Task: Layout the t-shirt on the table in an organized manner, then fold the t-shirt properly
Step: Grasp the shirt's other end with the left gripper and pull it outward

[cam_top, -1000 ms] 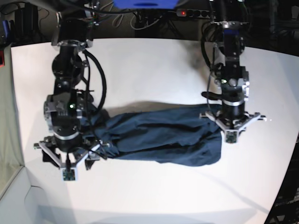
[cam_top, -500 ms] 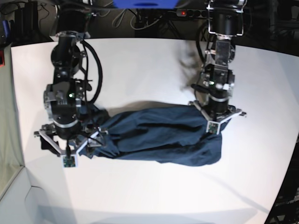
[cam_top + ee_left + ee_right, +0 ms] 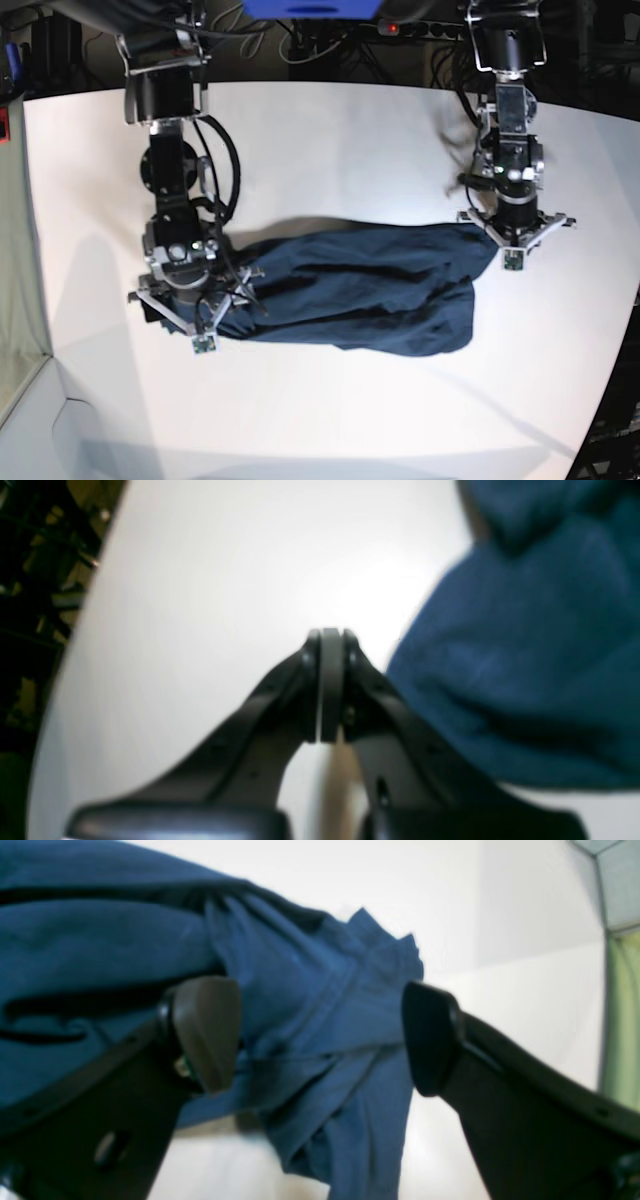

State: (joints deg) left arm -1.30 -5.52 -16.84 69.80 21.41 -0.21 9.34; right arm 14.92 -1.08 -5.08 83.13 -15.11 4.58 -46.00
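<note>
Folding hasn't begun. Base view: t-shirt (image 3: 360,290) lies bunched across the bench (image 3: 320,150), not spread. Left wrist view: left hand (image 3: 330,680) closed, empty, beside cloth. Right wrist view: right hand (image 3: 320,1035) wide open around a bunched edge, not gripping.

The t-shirt (image 3: 370,290) lies on the table (image 3: 330,140) as a dark navy, elongated, bunched mass running left to right across the middle of the view. Its surface is wrinkled, and its lower right portion bulges into a rounded lobe.

The right gripper (image 3: 200,305) is positioned over the shirt's left end, with the arm extending down from the top of the view. The left gripper (image 3: 510,240) is positioned at the shirt's upper right corner. From this overhead angle the fingertips of both units are hidden beneath the wrist assemblies, so contact with the cloth cannot be confirmed.

A grey-green panel (image 3: 15,300) borders the table on the left.
</note>
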